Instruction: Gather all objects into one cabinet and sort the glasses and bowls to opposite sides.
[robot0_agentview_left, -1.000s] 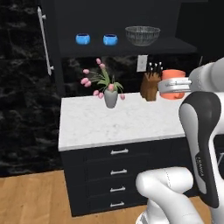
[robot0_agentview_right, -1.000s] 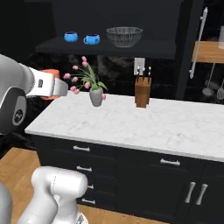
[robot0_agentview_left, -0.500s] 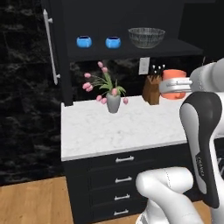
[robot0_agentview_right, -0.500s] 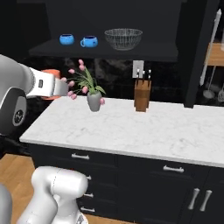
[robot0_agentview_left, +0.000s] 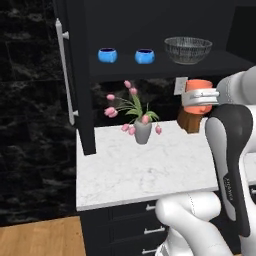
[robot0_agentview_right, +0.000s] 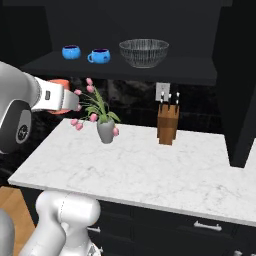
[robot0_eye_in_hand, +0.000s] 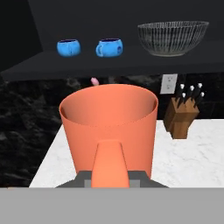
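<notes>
Hand view: gripper (robot0_eye_in_hand: 110, 181) clamped tight on orange-red cup (robot0_eye_in_hand: 109, 127), upright, held in air above white counter (robot0_agentview_left: 150, 167). Two blue mugs (robot0_eye_in_hand: 68, 47) and wide see-through bowl (robot0_eye_in_hand: 172, 37) sit on cabinet shelf (robot0_eye_in_hand: 109, 63) higher up. Tulip vase (robot0_agentview_right: 105, 131) on counter nearby.

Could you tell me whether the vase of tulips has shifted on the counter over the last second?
No. The vase keeps its place left of the knife block; the camera moved.
</notes>
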